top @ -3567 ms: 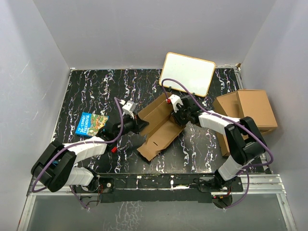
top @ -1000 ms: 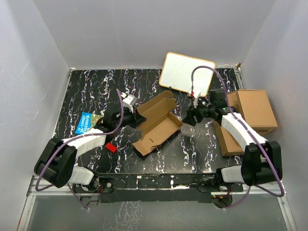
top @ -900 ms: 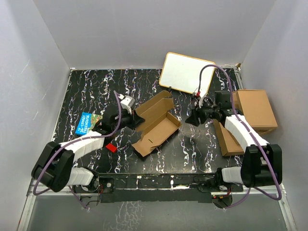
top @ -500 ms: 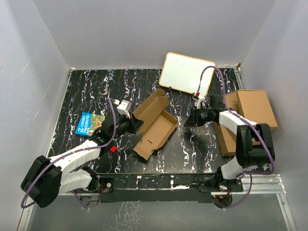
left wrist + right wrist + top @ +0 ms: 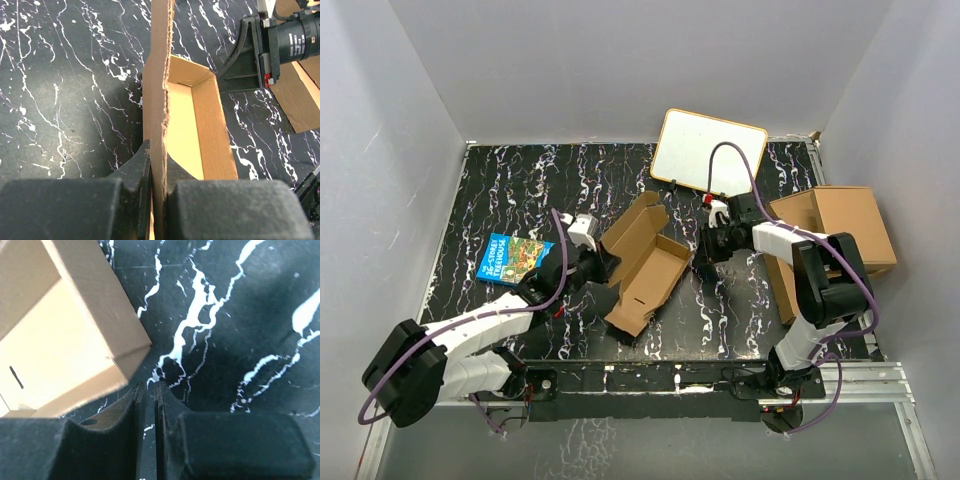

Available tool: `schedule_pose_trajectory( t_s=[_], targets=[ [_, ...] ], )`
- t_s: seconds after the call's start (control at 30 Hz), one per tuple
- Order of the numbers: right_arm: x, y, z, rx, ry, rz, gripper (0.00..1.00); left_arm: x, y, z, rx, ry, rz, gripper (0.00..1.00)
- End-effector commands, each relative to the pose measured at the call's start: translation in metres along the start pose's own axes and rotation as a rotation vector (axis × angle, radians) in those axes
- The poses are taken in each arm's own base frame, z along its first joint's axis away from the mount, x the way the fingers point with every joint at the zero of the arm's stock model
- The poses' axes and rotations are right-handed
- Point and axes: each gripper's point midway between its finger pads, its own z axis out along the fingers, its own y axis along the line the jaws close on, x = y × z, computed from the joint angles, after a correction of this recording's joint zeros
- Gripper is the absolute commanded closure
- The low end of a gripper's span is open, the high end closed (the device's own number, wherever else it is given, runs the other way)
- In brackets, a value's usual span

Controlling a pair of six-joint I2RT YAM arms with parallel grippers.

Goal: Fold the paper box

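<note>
Left wrist: left jaws are pinching a wall of the paper box (image 5: 182, 125).
Right wrist: right jaws are sitting almost closed, empty, beside its corner.

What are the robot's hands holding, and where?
The left hand pinches the paper box by the edge of a raised flap; the right hand holds nothing.

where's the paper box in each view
top external: paper box lies mid-table, lid flap raised on its far left side.
left wrist: centre, one wall edge-on up the middle, open tray to its right.
right wrist: upper left, one corner jutting toward the middle.
shared landmark: the black marbled table under the box in all three.
</note>
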Motion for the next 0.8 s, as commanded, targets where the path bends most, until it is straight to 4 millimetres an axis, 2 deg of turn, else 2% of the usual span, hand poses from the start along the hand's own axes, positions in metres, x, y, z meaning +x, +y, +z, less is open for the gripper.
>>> schedule_pose_trajectory(
  t_s=[0.0,0.3,0.43,0.53,0.67,0.77],
  targets=[
    [-0.029,0.01,0.002,0.015,-0.042,-0.045,0.83,-0.015,-0.018,0.002,0.045,-0.03,0.016,1.0],
    [-0.036,0.017,0.012,0.077,-0.005,-0.134,0.83,-0.005,-0.049,0.011,0.202,0.021,0.072,1.0],
    [-0.037,0.018,0.014,0.098,0.008,-0.16,0.83,-0.004,-0.056,0.013,0.236,0.037,0.091,1.0],
    [-0.035,0.014,0.011,0.123,0.01,-0.181,0.83,-0.003,-0.046,0.015,0.176,0.046,0.097,1.0],
    [-0.031,0.009,-0.004,0.158,-0.007,-0.264,0.79,-0.008,-0.026,0.012,0.071,0.026,0.139,1.0],
    [-0.023,0.007,-0.016,0.144,-0.018,-0.328,0.76,-0.014,-0.02,0.009,0.05,0.0,0.193,1.0]
  ],
)
